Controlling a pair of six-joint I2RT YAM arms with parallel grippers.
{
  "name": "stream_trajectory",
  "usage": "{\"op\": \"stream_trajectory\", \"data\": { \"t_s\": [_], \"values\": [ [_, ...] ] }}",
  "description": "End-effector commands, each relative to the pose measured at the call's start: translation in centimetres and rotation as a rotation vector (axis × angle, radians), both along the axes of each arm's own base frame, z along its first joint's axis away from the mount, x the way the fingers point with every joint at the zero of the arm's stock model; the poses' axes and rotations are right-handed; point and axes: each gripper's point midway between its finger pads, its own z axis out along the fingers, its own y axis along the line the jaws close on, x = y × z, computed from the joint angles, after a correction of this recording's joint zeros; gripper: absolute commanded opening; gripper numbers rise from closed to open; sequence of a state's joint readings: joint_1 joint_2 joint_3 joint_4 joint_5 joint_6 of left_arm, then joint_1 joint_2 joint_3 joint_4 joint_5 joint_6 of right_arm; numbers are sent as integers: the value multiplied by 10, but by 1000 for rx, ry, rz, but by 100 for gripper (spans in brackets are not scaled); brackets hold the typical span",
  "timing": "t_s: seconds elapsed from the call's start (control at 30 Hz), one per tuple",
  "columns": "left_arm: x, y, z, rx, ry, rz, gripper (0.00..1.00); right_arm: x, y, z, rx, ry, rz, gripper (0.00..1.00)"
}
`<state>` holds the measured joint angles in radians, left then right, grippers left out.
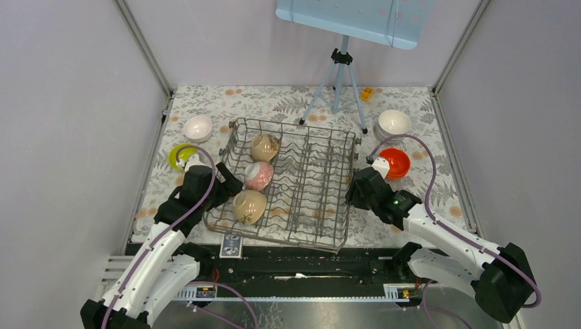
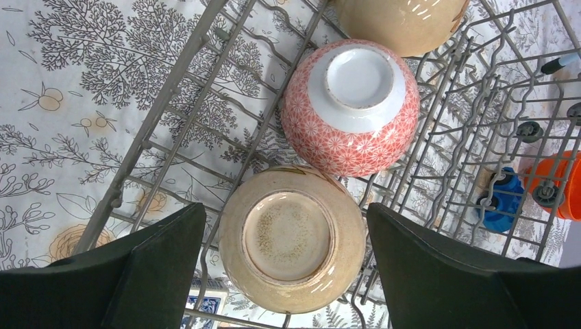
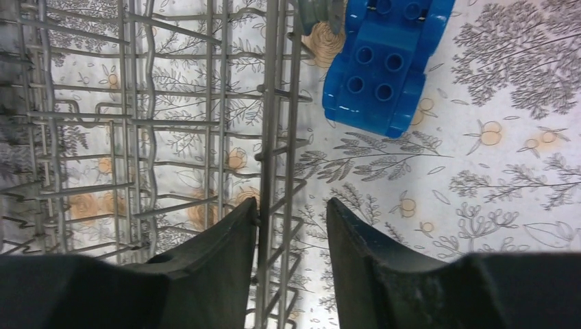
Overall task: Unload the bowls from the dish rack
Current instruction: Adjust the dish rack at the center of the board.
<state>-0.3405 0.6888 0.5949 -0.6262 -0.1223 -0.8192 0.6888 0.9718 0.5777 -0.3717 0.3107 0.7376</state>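
Observation:
The grey wire dish rack (image 1: 308, 185) lies mid-table. Three bowls stand bottom-up along its left side: a beige bowl (image 1: 264, 147), a pink patterned bowl (image 1: 258, 175) and a near beige bowl (image 1: 249, 206). My left gripper (image 2: 286, 205) is open, above and to the left of the near beige bowl (image 2: 291, 236), with a gap to it. My right gripper (image 3: 292, 202) straddles the rack's right wall (image 3: 274, 137). Its left finger is against the wire and its right finger stands apart. Outside the rack are a white bowl (image 1: 198, 127), a lime-yellow bowl (image 1: 179, 155), stacked white bowls (image 1: 393, 123) and an orange-red bowl (image 1: 395, 162).
A blue block (image 3: 384, 68) lies on the floral cloth just right of the rack. A light-blue tripod (image 1: 339, 82) stands behind the rack with a small orange piece (image 1: 367, 93) beside it. A blue-patterned card (image 1: 231, 245) lies at the near edge.

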Motion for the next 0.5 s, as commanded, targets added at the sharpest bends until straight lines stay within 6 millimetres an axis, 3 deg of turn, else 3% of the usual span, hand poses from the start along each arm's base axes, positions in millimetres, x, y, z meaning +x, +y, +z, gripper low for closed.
{"op": "stream_trajectory", "data": {
  "t_s": [0.0, 0.3, 0.47],
  "values": [
    [8, -5, 19, -41, -60, -3, 92, 7, 0, -4, 8, 3, -26, 44],
    [9, -3, 29, -37, -87, 5, 92, 33, -13, -7, 37, 15, -90, 23],
    [12, -3, 32, -30, -94, 4, 92, 45, -14, -2, 42, 13, -97, 22]
  ]
}}
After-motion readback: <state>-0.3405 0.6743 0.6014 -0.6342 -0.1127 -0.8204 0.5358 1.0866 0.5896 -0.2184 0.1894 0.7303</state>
